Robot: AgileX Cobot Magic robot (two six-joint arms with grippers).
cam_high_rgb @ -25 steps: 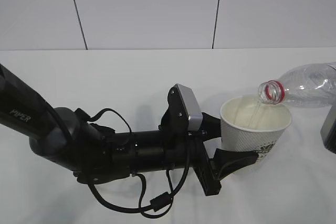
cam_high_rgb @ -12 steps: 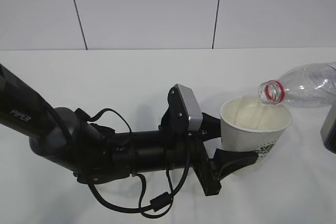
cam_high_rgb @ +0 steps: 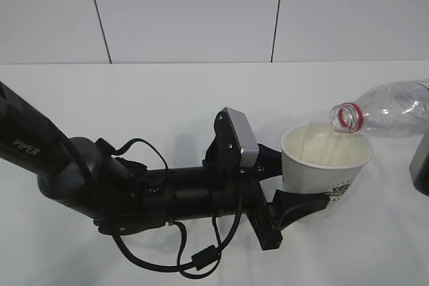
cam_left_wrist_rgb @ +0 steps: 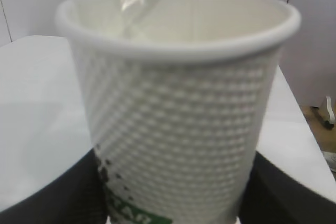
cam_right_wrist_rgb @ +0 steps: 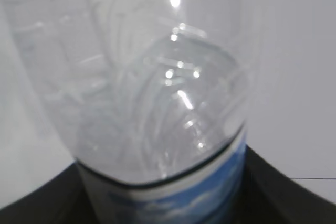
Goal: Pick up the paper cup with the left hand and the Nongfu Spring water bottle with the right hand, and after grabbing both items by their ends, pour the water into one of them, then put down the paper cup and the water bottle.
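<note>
Paper cup (cam_high_rgb: pixel 326 162): one; water bottle (cam_high_rgb: pixel 391 110): one, tilted above.

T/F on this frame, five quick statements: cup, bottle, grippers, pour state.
1. The left gripper holds the paper cup by its lower part. True.
2. The cup lies on its side on the table. False: it is upright, mouth up, held in the gripper.
3. The water bottle is tilted with its open mouth over the cup's rim. True.
4. The bottle has its cap on. False: the mouth is open, with only the red neck ring around it.
5. The right gripper has nothing in it. False: the right wrist view shows the bottle's labelled end between its fingers.
</note>
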